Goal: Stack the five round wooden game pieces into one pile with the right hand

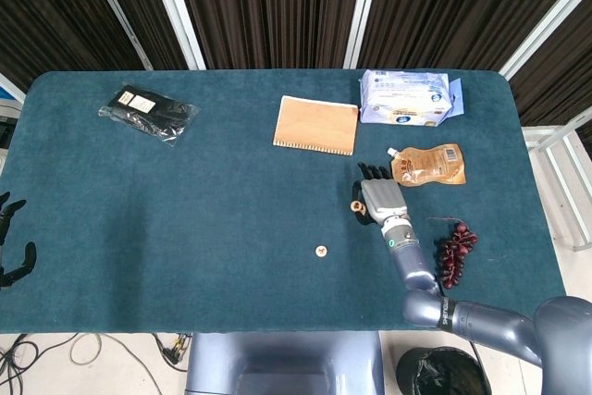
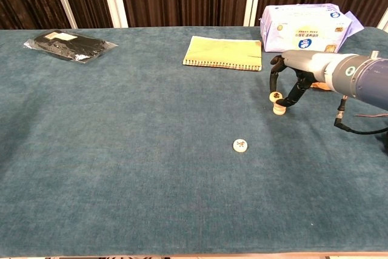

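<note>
My right hand (image 2: 293, 80) pinches a round wooden piece (image 2: 276, 96) between thumb and a finger. It holds that piece just above a short pile of pieces (image 2: 279, 110), touching or nearly touching its top. From the head view the right hand (image 1: 381, 201) covers the pile, and only the held piece (image 1: 357, 204) shows at its left side. One loose piece (image 2: 240, 145) lies flat on the cloth, in front of the pile and to its left; the same loose piece (image 1: 321, 251) shows from the head. My left hand (image 1: 11, 238) hangs off the table's left edge, fingers apart, holding nothing.
A tan notebook (image 1: 315, 124) lies behind the pile, with a tissue pack (image 1: 407, 97) at the back right. A brown pouch (image 1: 428, 165) sits just right of my hand. Dark grapes (image 1: 454, 252) lie by my right forearm, and a black packet (image 1: 148, 111) at far left.
</note>
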You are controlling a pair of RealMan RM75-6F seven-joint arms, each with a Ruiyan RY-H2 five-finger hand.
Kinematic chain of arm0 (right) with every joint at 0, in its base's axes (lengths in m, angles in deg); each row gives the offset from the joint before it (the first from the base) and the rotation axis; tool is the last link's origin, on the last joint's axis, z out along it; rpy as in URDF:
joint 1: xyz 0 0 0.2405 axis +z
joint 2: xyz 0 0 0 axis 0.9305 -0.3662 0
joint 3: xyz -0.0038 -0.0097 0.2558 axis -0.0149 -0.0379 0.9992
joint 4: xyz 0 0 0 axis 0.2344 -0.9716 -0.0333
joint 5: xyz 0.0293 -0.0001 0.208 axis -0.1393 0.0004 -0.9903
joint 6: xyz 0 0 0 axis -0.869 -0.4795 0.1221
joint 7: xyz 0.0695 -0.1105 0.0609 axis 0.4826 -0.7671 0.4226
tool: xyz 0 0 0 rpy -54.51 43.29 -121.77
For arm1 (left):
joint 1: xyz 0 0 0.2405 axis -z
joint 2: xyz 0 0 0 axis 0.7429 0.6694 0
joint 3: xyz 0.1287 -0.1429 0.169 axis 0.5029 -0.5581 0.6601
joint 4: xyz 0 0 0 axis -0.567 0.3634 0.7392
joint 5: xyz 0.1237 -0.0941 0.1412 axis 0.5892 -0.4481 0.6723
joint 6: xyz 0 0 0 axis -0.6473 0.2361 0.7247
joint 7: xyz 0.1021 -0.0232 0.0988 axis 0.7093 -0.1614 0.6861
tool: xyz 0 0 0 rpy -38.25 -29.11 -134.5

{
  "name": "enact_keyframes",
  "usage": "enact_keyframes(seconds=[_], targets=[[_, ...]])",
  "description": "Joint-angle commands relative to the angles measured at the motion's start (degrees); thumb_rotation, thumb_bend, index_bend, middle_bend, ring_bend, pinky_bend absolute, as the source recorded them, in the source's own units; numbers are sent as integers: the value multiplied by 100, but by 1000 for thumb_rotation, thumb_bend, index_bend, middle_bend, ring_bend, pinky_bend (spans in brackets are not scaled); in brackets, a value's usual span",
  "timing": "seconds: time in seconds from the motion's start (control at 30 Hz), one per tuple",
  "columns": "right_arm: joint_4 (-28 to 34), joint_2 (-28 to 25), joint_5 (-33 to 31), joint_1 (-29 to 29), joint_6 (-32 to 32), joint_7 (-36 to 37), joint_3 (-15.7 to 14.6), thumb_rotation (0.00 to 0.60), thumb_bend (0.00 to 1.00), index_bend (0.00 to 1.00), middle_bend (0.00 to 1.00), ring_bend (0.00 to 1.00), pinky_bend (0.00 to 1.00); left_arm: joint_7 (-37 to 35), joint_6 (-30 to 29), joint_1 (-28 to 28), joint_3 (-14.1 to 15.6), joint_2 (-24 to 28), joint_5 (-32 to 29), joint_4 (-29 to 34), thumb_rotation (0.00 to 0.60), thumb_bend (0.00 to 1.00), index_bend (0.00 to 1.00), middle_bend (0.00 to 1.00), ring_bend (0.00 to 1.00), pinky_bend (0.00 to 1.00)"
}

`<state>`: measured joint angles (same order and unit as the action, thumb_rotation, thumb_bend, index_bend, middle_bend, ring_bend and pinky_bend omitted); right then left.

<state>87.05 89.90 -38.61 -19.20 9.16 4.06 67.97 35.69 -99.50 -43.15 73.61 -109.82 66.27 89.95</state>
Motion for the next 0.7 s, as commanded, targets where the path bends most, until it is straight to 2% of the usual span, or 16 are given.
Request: enact_keyframes(seconds=[0.03,0.7], targets=[[-4,-4,6,-2,-3,10,-3,600,416,531,0,0,0,1,2,1,0,0,0,-1,600,485,141,0,0,0],[-2,-73,15,-53,-6,65,-62,600,417,531,0,0,0,23,5,1,5,-6,-1,-3,600,485,142,0,0,0]])
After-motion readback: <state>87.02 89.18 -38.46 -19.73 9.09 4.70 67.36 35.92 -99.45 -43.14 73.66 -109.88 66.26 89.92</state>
